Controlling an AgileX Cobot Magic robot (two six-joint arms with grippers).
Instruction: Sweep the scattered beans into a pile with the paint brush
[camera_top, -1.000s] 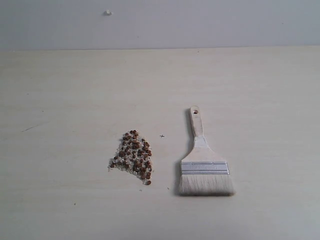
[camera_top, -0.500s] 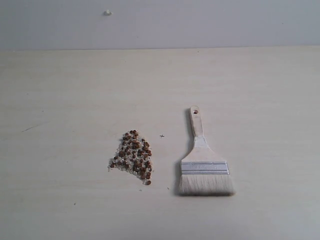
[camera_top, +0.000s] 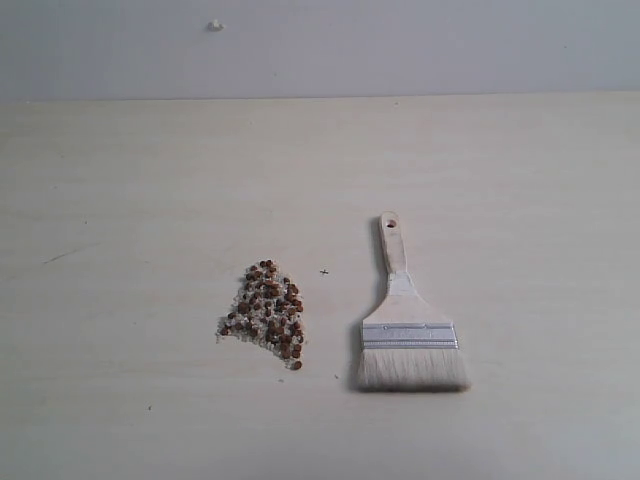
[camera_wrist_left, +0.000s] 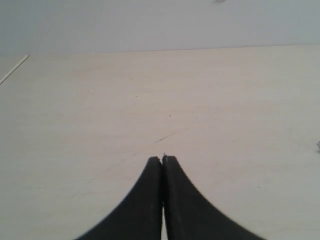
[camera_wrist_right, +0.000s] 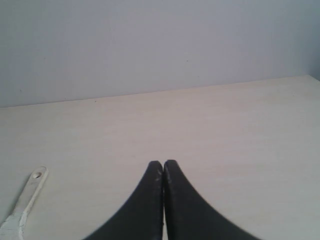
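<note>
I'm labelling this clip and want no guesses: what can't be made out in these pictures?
Exterior view: both arms lie outside the frame. The beans are too small to count. The white speck on the wall is too small to identify.
Right wrist view: the paint brush shows only its handle end; the picture's edge cuts off the rest.
Left wrist view: the paint brush is outside the frame.

My pale wood-grain surface meets a plain grey-white wall; light is even and soft.
</note>
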